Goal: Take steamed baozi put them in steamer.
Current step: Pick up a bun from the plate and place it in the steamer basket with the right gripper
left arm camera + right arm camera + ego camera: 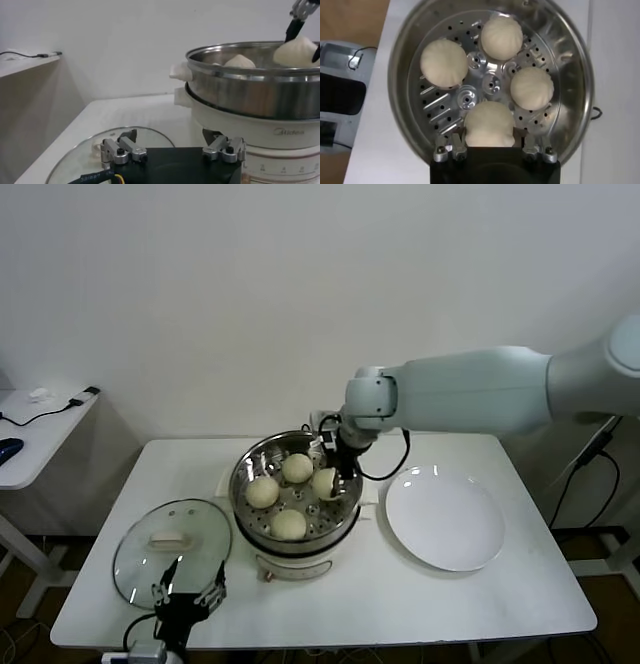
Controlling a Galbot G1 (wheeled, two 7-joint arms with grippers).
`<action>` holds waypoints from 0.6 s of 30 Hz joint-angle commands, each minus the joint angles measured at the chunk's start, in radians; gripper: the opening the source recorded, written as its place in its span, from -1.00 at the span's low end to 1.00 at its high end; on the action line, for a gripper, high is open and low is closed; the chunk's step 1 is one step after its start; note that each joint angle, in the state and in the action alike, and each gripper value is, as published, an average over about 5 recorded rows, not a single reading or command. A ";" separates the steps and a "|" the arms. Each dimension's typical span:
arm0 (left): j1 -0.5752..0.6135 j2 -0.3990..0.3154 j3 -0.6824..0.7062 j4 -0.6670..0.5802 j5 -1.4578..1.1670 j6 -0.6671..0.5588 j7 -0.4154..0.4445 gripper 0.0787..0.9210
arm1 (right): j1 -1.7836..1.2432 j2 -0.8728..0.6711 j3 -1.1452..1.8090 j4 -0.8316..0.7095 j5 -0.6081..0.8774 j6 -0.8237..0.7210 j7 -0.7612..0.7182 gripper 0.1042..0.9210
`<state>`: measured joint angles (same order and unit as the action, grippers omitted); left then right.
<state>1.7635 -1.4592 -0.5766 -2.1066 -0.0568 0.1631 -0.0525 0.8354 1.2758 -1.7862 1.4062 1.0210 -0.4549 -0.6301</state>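
The right tool point(490, 150) grasps the fourth baozi point(489, 124) low over the steamer point(243, 474) tray's last free spot; three already sit there (plate point(445, 519) bare). The left tool point(188, 597) hangs released beside the glass lid point(172, 550), out of the way.

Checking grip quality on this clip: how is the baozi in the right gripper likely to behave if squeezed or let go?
The baozi in the right gripper looks soft and puffy, so it probably dents under a firm squeeze. Its round shape suggests it could roll a little on the steamer tray, though the three neighbours would likely stop it. Its matte skin seems unlikely to slip.
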 commanded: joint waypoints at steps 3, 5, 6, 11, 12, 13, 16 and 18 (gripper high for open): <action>0.000 0.000 0.000 0.001 0.000 0.001 0.001 0.77 | -0.108 0.033 0.016 -0.062 -0.047 -0.016 0.029 0.30; 0.000 0.001 0.000 0.003 0.000 0.001 0.001 0.77 | -0.110 0.033 0.020 -0.062 -0.046 -0.012 0.027 0.30; 0.000 0.001 0.000 0.003 0.000 0.001 0.000 0.77 | -0.111 0.032 0.025 -0.063 -0.044 -0.008 0.026 0.30; -0.001 0.001 -0.001 0.003 0.000 0.003 0.001 0.77 | -0.103 0.019 0.056 -0.071 -0.037 0.037 -0.008 0.42; -0.002 0.002 -0.001 0.003 0.000 0.003 0.001 0.77 | -0.094 0.012 0.060 -0.071 -0.035 0.054 -0.025 0.48; -0.002 0.002 -0.002 0.002 0.000 0.004 0.001 0.77 | -0.082 0.006 0.063 -0.071 -0.032 0.072 -0.043 0.56; -0.001 0.002 -0.004 -0.001 -0.001 0.006 0.001 0.77 | -0.029 -0.032 0.073 -0.070 -0.006 0.123 -0.109 0.71; 0.003 0.003 -0.005 -0.006 -0.002 0.007 0.001 0.77 | 0.002 -0.065 0.090 -0.069 0.012 0.141 -0.146 0.74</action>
<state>1.7695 -1.4546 -0.5842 -2.1173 -0.0593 0.1732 -0.0515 0.7828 1.2627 -1.7297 1.3492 1.0083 -0.3927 -0.6768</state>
